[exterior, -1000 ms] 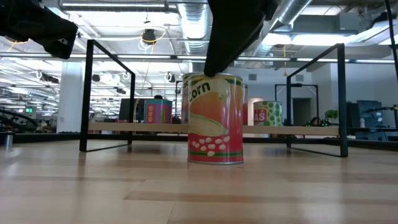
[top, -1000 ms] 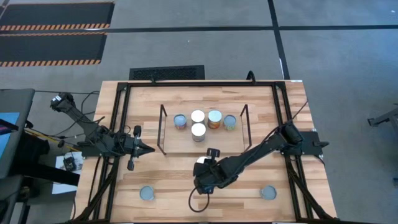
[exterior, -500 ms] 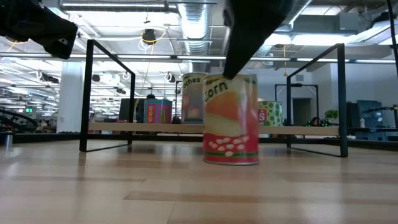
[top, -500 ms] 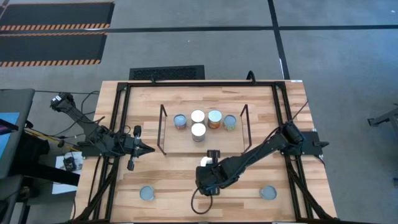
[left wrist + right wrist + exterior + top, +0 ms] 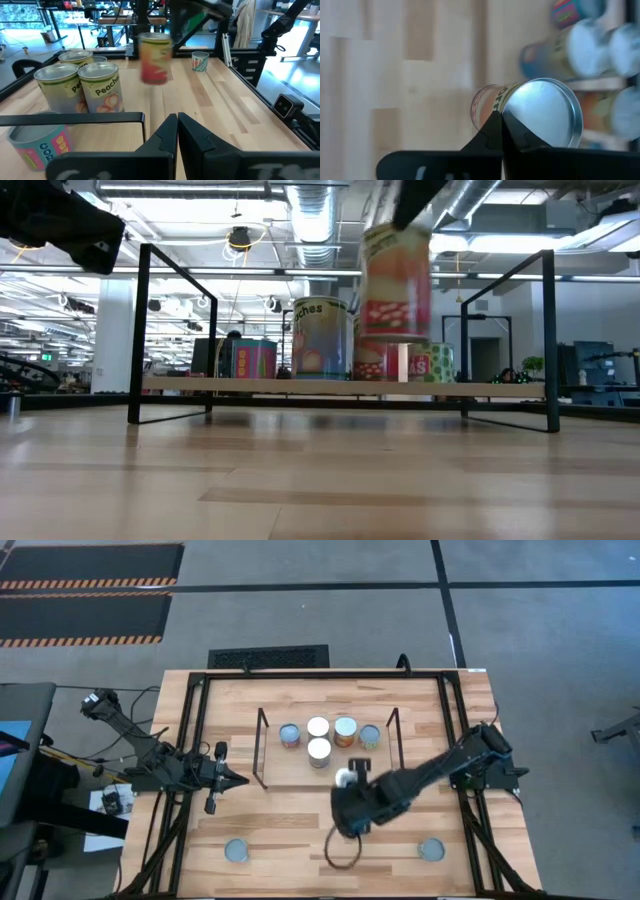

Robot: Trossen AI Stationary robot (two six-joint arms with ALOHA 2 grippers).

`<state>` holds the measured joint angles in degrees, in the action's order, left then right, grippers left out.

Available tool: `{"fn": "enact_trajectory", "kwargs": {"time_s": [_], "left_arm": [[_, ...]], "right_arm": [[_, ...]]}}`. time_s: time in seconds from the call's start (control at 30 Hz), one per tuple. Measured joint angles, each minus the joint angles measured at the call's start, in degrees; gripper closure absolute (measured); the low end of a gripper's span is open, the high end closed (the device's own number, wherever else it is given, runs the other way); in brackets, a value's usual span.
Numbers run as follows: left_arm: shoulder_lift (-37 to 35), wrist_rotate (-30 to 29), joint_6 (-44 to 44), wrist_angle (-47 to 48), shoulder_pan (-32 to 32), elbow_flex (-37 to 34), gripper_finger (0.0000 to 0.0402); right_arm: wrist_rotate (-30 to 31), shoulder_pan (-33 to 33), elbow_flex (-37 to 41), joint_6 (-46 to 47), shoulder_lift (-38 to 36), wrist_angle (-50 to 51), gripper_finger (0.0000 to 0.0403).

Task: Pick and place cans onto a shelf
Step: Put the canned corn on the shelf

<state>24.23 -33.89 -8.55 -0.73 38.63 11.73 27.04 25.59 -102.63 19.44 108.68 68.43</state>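
A corn can (image 5: pixel 397 275) with a yellow and red label hangs above the table, held by my right gripper (image 5: pixel 348 787), which is shut on it. It is just in front of the shelf (image 5: pixel 290 768), a low light-wood platform with black wire ends. In the left wrist view the corn can (image 5: pixel 155 57) shows blurred in mid-air. Several cans (image 5: pixel 319 749) stand upright on the shelf. My left gripper (image 5: pixel 238 780) waits shut beside the shelf's left end, touching nothing. My right gripper has the corn can by the rim of its silvery top (image 5: pixel 509 114), the fingers (image 5: pixel 496 131) closed together on that edge. They come from above, slanting down. The can hangs below them, lifted clear of the table and nearly upright.
Two more cans stand on the table near its front edge, one at the left (image 5: pixel 237 851) and one at the right (image 5: pixel 431 849). The shelf's wire uprights (image 5: pixel 263 745) (image 5: pixel 393 738) rise at its two short ends. Black frame bars (image 5: pixel 195 740) run along the table's sides.
My right gripper has risen and gone toward the far edge and a little right, toward the shelf. The corn can, which stood on the table, first shifted sideways and now hangs lifted clear at about the height of the cans on the shelf.
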Motion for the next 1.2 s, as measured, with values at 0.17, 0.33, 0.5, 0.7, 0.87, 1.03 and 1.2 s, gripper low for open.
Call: {"fn": "enact_trajectory", "kwargs": {"time_s": [0.17,0.33,0.5,0.7,0.87,1.03,1.2], "left_arm": [[0.0,0.0,0.8,0.0,0.0,0.0,0.04],[0.0,0.0,0.8,0.0,0.0,0.0,0.04],[0.0,0.0,0.8,0.0,0.0,0.0,0.04],[0.0,0.0,0.7,0.0,0.0,0.0,0.04],[0.0,0.0,0.7,0.0,0.0,0.0,0.04],[0.0,0.0,0.7,0.0,0.0,0.0,0.04],[0.0,0.0,0.7,0.0,0.0,0.0,0.04]], "right_arm": [[-1.9,-5.3,0.0,-6.1,0.9,0.1,0.0399],[-3.7,-8.6,1.7,-9.4,1.1,-1.3,0.0398],[-5.2,-10.8,4.8,-9.6,0.6,-2.1,0.04],[-6.3,-12.4,5.4,-10.4,0.5,-3.4,0.0396],[-6.2,-13.7,5.4,-10.5,0.5,-3.3,0.0394],[-6.2,-14.5,5.4,-10.4,0.5,-3.2,0.0387],[-6.1,-14.9,5.4,-8.9,0.5,-2.7,0.0363]]}}
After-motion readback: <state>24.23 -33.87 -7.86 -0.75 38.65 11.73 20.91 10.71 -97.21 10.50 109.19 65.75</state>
